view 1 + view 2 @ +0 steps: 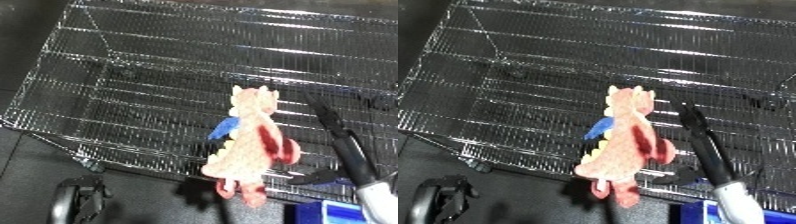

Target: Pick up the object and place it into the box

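A wheel [78, 200] of the wire shopping cart [133, 75] shows at lower left as a pink plush dragon [247, 145] with a blue wing hangs over the cart's near edge beside the right hand [342, 145], its long black fingers extended straight.

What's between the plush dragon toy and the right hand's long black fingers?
Only bare wire mesh of the cart lies between the plush dragon toy and the right hand; the left eye view shows this gap best.
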Robot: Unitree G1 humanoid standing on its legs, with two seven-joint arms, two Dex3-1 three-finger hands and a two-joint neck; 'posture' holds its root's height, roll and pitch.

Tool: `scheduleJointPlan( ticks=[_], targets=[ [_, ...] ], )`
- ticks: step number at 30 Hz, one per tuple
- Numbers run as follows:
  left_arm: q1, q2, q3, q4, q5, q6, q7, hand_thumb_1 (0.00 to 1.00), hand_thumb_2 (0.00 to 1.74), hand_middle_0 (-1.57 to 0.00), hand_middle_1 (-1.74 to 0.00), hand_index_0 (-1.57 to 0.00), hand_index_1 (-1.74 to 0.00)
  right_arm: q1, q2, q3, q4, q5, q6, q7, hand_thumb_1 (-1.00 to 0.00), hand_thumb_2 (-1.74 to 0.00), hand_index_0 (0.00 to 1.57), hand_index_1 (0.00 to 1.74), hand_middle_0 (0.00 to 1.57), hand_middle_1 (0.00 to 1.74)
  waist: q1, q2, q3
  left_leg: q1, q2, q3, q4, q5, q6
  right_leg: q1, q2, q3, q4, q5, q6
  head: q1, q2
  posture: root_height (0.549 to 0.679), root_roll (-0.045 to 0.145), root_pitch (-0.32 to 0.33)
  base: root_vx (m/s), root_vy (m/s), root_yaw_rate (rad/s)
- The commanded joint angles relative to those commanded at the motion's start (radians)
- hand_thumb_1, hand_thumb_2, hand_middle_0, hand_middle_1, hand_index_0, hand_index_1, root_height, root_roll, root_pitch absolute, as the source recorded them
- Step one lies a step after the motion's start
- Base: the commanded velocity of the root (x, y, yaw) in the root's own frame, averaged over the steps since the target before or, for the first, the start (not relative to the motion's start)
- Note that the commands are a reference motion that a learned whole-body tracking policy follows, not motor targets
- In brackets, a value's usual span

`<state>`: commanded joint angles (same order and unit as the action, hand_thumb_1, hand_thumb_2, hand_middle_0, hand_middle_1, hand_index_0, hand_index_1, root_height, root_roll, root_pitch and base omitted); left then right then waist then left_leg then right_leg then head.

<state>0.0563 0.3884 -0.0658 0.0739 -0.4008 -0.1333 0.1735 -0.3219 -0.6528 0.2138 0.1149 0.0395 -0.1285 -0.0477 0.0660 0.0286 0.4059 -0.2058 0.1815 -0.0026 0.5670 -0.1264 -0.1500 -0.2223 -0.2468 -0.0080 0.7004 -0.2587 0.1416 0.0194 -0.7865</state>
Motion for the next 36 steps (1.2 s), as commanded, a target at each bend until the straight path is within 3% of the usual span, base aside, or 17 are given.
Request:
scheduleJointPlan(
  ticks=[6, 12, 22, 36],
  targets=[
    [0.007, 0.022, -0.031, 0.005, -0.023, -0.003, -0.013, 1.00, 1.74, -1.57, -1.74, -1.57, -1.74, -0.141, -0.080, 0.129, 0.035, -0.046, 0.014, 0.034, 0.00, 0.00, 0.00, 0.00, 0.00, 0.00, 0.023, -0.001, 0.005, -0.002, -0.003, -0.006, -0.004, 0.004, -0.0041, 0.003, -0.0015, -0.003, -0.004, 0.004, 0.0009, 0.010, -0.029, 0.638, 0.052, -0.175, 0.010, 0.007, 0.027],
    [0.008, 0.036, -0.051, 0.016, -0.036, -0.008, -0.017, 1.00, 1.74, -1.57, -1.74, -1.57, -1.74, -0.241, -0.102, 0.249, 0.103, -0.082, 0.026, 0.074, 0.00, 0.00, 0.00, 0.00, 0.00, 0.00, 0.048, -0.002, 0.012, -0.007, -0.005, -0.014, -0.003, 0.005, -0.0051, 0.004, -0.0022, -0.007, -0.008, 0.010, 0.0002, 0.036, -0.030, 0.639, 0.049, -0.171, 0.007, 0.002, 0.015],
    [0.026, 0.042, -0.071, 0.012, -0.044, -0.022, -0.016, 1.00, 1.74, -1.57, -1.74, -1.57, -1.74, -0.346, -0.070, 0.391, 0.290, -0.134, 0.050, 0.117, 0.00, 0.00, 0.00, 0.00, 0.00, 0.00, 0.090, 0.009, 0.037, -0.035, -0.011, -0.027, 0.008, 0.007, -0.0068, -0.019, -0.0029, -0.012, -0.007, 0.021, 0.0014, 0.104, 0.012, 0.639, 0.044, -0.155, 0.004, 0.003, 0.018],
    [0.019, 0.043, -0.072, -0.019, -0.058, -0.052, 0.005, 1.00, 1.74, -1.57, -1.74, -1.57, -1.74, -0.439, 0.025, 0.476, 0.591, -0.198, 0.094, 0.126, 0.00, 0.00, 0.00, 0.00, 0.00, 0.00, 0.132, 0.039, 0.096, -0.123, -0.023, -0.047, 0.042, 0.010, -0.0050, -0.108, -0.0079, -0.008, 0.017, 0.045, 0.0045, 0.197, 0.107, 0.634, 0.037, -0.107, -0.014, 0.004, 0.020]
  ],
)
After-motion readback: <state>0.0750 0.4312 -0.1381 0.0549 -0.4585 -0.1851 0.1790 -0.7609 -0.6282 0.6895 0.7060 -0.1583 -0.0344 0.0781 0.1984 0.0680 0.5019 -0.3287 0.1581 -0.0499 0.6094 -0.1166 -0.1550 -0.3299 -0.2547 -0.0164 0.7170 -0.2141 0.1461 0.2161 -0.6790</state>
